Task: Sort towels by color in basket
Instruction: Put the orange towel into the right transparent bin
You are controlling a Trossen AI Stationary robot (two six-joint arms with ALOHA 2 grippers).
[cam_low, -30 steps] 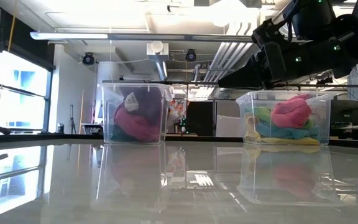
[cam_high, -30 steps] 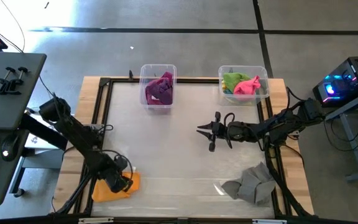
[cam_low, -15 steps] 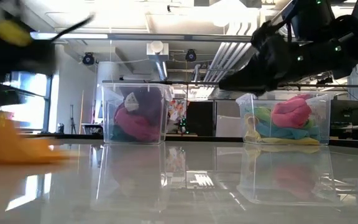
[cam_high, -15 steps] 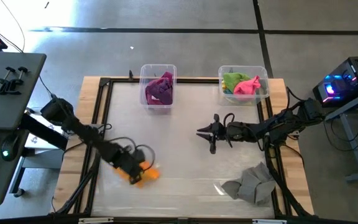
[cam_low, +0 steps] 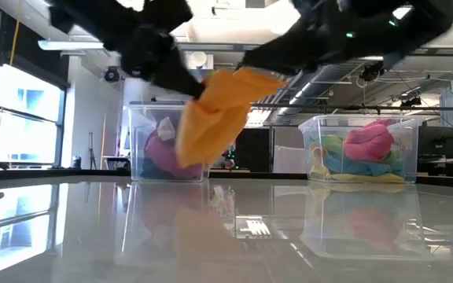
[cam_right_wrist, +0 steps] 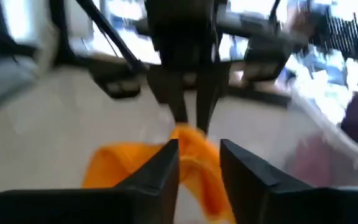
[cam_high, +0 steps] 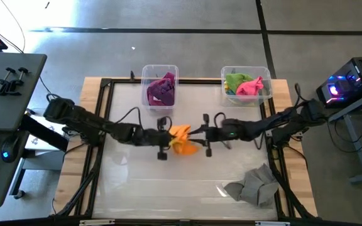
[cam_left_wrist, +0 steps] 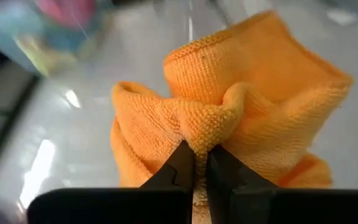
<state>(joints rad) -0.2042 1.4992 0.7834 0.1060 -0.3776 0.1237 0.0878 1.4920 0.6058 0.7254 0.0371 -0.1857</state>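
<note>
The orange towel (cam_high: 181,139) hangs bunched over the middle of the table, between my two grippers. My left gripper (cam_high: 166,137) reaches in from the table's left and is shut on it. My right gripper (cam_right_wrist: 199,149) comes level from the table's right and is open, with its fingers on either side of the towel's upper fold (cam_right_wrist: 194,146). A grey towel (cam_high: 251,185) lies crumpled flat on the table near the front right corner. Purple and magenta towels (cam_high: 161,90) lie in the left bin, and green and pink ones (cam_high: 244,85) in the right bin. My left gripper pinches a gathered fold of the orange towel (cam_left_wrist: 202,132) between its two fingertips. The fingers slant down from the table's left. The towel hangs slack below and beside them, clear of the table (cam_low: 211,126). My right gripper: I cannot tell whether its fingers touch the towel.
Two clear plastic bins stand at the table's far edge, the left one (cam_high: 145,78) and the right one (cam_high: 224,80). A dark frame (cam_high: 102,113) runs around the tabletop. Bare glossy tabletop lies in front of the grippers.
My left gripper has taken hold of the orange towel at the near left corner, lifted it off the table and swept it right and toward the far edge, to the table's middle. The towel now hangs bunched. My right gripper has moved left, up to the towel.
</note>
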